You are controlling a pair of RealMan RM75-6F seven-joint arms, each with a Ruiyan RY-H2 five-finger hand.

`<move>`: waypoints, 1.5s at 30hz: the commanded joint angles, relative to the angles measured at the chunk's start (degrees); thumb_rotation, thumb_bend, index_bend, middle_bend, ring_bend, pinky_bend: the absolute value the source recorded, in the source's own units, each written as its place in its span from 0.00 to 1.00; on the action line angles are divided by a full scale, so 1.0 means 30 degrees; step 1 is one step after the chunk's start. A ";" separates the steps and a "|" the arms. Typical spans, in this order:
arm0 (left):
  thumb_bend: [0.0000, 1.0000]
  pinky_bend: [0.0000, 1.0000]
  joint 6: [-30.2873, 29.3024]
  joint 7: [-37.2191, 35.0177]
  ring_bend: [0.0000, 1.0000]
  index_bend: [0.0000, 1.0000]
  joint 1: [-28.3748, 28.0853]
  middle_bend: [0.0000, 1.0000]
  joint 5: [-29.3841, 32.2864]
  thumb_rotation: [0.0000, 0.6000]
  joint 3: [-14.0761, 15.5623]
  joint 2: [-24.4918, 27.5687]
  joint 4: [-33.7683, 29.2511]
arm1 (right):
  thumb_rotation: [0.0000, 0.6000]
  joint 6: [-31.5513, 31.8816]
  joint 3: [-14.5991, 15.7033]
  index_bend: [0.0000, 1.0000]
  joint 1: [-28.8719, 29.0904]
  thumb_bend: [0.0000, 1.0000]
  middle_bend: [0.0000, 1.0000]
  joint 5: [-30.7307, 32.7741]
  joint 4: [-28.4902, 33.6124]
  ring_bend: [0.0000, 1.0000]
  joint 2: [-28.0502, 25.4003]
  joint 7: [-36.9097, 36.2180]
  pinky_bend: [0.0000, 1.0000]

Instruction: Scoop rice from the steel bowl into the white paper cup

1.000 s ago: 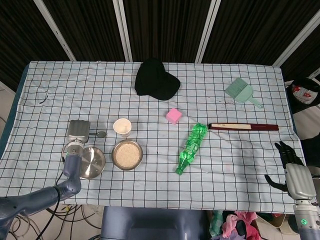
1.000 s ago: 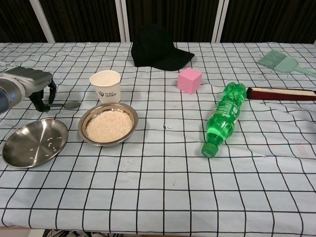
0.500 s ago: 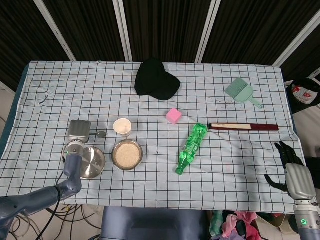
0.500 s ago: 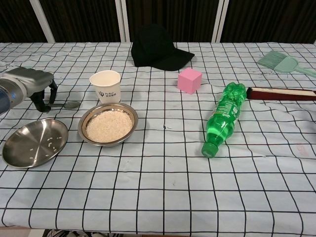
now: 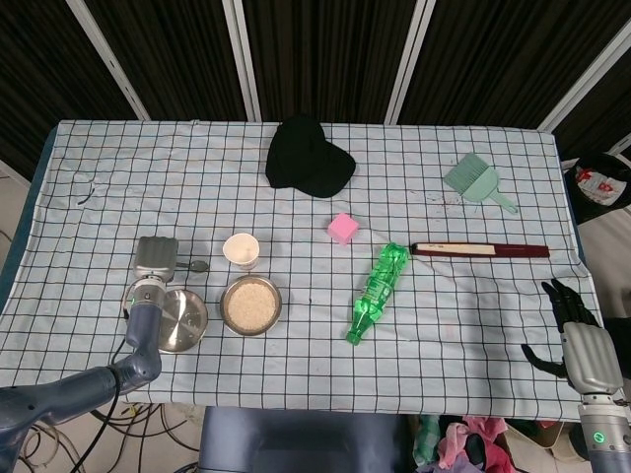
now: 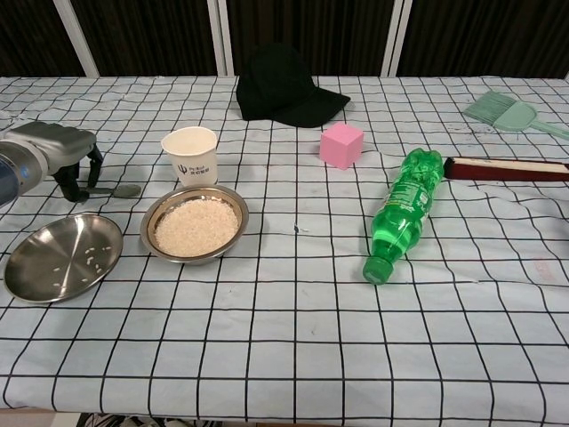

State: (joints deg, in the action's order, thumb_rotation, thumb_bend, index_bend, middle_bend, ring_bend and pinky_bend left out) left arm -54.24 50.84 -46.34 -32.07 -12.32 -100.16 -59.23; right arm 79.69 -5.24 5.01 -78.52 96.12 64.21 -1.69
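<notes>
Starting at the far left, our left hand (image 6: 55, 149) is down over the handle end of a spoon (image 6: 124, 190), fingers curled onto it. From these views we can't tell if it's actually pinching the handle or just resting on it. The spoon's bowl pokes out to the right, lying flat on the checked tablecloth (image 6: 293, 320). Just in front of the hand sits a shallow steel plate (image 6: 62, 256) with a few stray grains in it.

Next over, the steel bowl (image 6: 196, 224) is full of rice, and the white paper cup (image 6: 190, 155) stands upright right behind it, nearly touching.

Handling-wise, we'd guess the spoon is thin, stiff and a bit slippery lying flat like that, so taking it along the handle near the end looks best. The rice is loose and will spill if the spoon tips. The cup looks light and easy to knock over, so pour gently.

Further right: black cap (image 5: 308, 158), pink cube (image 6: 341, 145), green bottle (image 6: 401, 213) on its side.

Our right hand (image 5: 582, 347) hangs off the table's right edge, fingers spread, holding nothing.
</notes>
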 commanded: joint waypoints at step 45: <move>0.48 1.00 -0.5027 0.3924 1.00 0.76 -0.0756 1.00 -0.6202 1.00 0.1191 0.2292 -0.7237 | 1.00 0.0001 -0.0146 0.00 -0.0046 0.21 0.00 0.0202 0.0189 0.00 -0.0117 -0.0464 0.17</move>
State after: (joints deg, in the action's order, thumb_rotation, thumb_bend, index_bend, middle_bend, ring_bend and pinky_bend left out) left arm -68.92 60.16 -47.38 -50.26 -9.05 -93.00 -79.45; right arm 79.70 -5.68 4.87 -77.90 96.68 63.86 -3.09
